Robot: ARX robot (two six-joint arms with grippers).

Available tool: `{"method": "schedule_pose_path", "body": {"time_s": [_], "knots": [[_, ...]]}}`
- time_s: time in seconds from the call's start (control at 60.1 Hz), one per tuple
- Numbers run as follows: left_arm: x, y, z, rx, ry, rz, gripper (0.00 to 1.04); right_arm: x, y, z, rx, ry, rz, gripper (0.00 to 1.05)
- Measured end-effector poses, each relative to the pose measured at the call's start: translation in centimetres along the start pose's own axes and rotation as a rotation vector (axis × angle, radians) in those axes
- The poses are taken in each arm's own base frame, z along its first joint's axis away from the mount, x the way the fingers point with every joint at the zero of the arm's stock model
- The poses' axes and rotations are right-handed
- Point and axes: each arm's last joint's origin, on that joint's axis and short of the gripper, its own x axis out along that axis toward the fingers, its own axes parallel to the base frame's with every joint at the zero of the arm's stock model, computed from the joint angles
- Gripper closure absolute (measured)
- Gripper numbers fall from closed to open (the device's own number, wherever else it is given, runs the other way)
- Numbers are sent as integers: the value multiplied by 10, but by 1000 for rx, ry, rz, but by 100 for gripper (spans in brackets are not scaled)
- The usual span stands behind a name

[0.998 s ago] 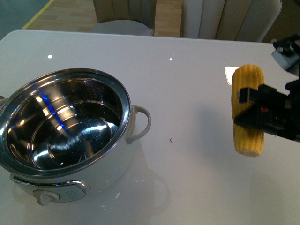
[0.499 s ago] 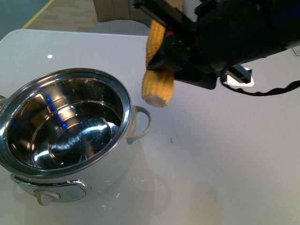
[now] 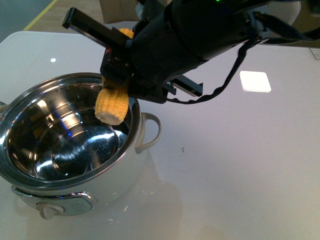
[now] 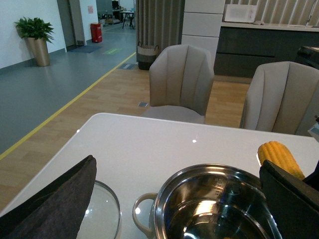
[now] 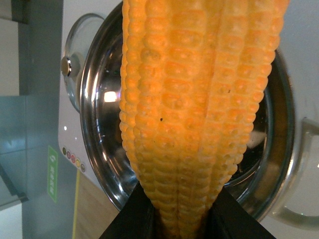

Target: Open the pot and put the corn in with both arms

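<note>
Hovering above open pot (image 3: pixel 120 187) rim: corn (image 3: pixel 111 106) | right fingers (image 3: pixel 90 27) clamped on it | left fingers (image 4: pixel 55 204) apart

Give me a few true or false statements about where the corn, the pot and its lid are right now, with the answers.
1. The pot has no lid on it. True.
2. The glass lid lies on the table beside the pot. True.
3. The corn lies on the table. False: the right tool holds it above the pot's opening.
4. There is already food inside the pot. False: its steel interior is empty.
</note>
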Motion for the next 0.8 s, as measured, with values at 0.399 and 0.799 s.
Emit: {"method": "schedule_pose_path", "body": {"time_s": [0.399, 0.799], "knots": [[0, 0, 0, 0, 0, 0, 7, 31, 7, -2, -26, 76, -5, 90], [0, 0, 0, 0, 0, 0, 7, 45, 11, -7, -38, 112, -4, 41]]}}
